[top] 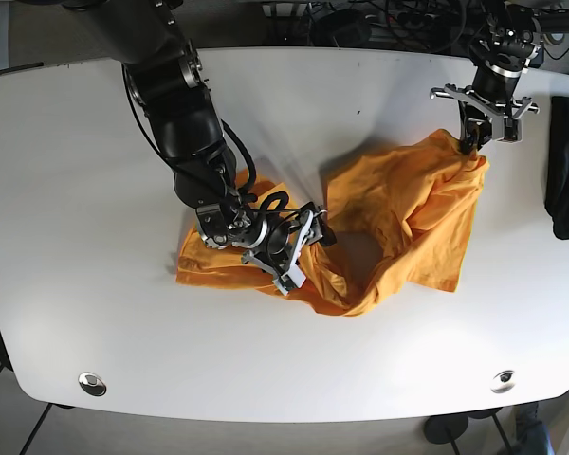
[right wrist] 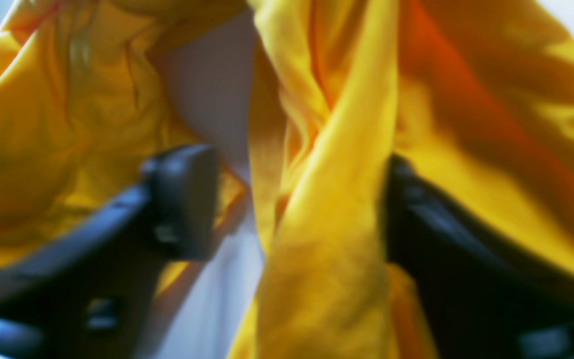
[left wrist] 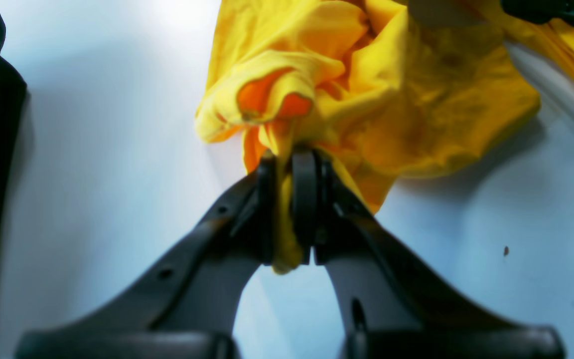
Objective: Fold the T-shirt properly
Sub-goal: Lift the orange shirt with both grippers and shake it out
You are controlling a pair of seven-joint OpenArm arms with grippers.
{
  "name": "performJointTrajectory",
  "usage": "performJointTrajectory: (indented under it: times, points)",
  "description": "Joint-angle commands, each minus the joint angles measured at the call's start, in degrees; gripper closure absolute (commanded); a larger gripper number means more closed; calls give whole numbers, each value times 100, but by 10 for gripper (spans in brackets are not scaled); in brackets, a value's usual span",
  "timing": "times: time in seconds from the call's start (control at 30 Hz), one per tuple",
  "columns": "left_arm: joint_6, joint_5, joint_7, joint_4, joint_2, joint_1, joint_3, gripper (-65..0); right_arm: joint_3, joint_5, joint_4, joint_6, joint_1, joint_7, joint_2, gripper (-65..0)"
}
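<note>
Base view: my right gripper [top: 302, 248] sits on the left with its jaws spread, a fold of the orange T-shirt [top: 408, 218] running between them; the shirt lies crumpled mid-table [top: 76, 142]; on the right, my left gripper [top: 470, 144] pinches its corner tight.

Plain yellow-orange T-shirt [top: 408, 213], no print or pattern, deeper orange in the folds and inside the hem [left wrist: 277, 99]. Glossy white table [top: 76, 190], unmarked but for a small dark speck [left wrist: 505, 251] and two silver fittings [top: 92, 383] along the near edge. Black left gripper [left wrist: 287, 159] and black right gripper [top: 299, 248] with metal parts. Black cloth [top: 567, 161] at the right edge.
</note>
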Motion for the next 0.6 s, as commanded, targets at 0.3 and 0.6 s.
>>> performJointTrajectory:
  times: [0.3, 0.6]
  points:
    - [1, -747, 804, 497, -71, -970, -298, 0, 1280, 51, 1528, 23, -15, -466, 386, -21]
    - [10, -1169, 3107, 330, -88, -3528, 44, 0, 2414, 104, 4130, 58, 644, -2373, 1318, -21]
